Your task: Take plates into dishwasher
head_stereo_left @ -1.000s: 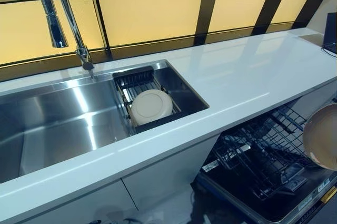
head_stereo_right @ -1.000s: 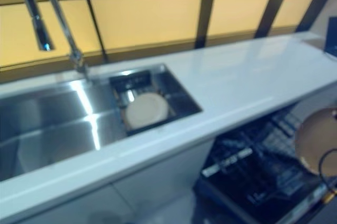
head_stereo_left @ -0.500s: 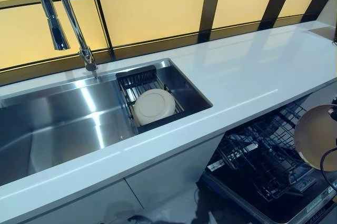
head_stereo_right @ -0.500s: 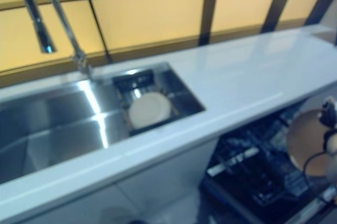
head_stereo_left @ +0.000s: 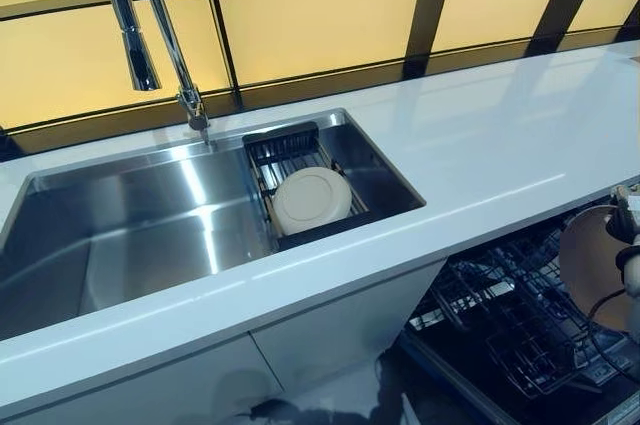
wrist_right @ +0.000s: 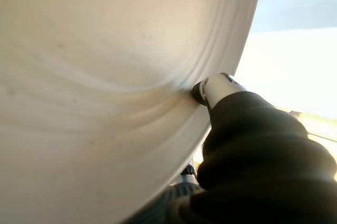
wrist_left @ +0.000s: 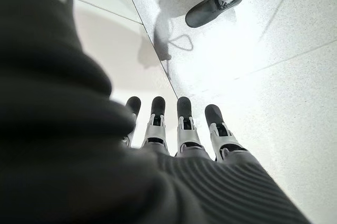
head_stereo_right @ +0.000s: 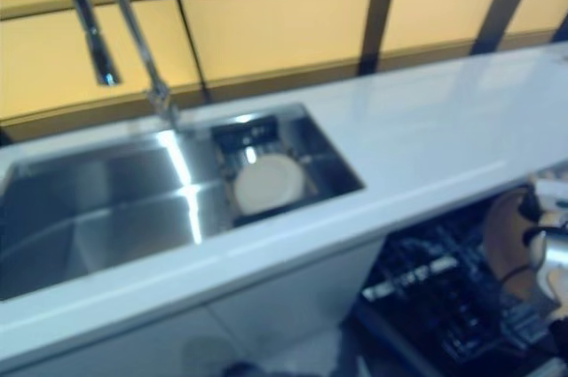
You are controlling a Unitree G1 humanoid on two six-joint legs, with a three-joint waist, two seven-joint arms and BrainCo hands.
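Cream plate (head_stereo_left: 592,263) held on edge at far right, over the open dishwasher rack (head_stereo_left: 510,310); right rim cut off by the view's edge. Right hand (head_stereo_left: 628,245) only partly seen beside it, mostly out of the head views. Its wrist view is filled by the plate's pale face, with one dark fingertip (wrist_right: 202,90) pressed on it and the ribbed cover below; remaining fingers hidden behind the plate, so the grip reads as pinched on the plate. Second plate (head_stereo_left: 311,199) lies in a dark wire basket (head_stereo_left: 285,150) at the right end of the steel sink (head_stereo_left: 130,235), leaning slightly, near rim against the basket's front. Tall faucet (head_stereo_left: 150,25) stands behind the sink, top cut off. White counter (head_stereo_left: 500,135) runs bare to the right, its near edge overhanging the rack. Rack's lower right is hard to make out, dark wires blending. Left hand (wrist_left: 179,129) hangs low over the pale floor (wrist_left: 274,55), fingers straight, apart, holding nothing. Its dark-tipped thumb (wrist_left: 208,10) shows above the floor.
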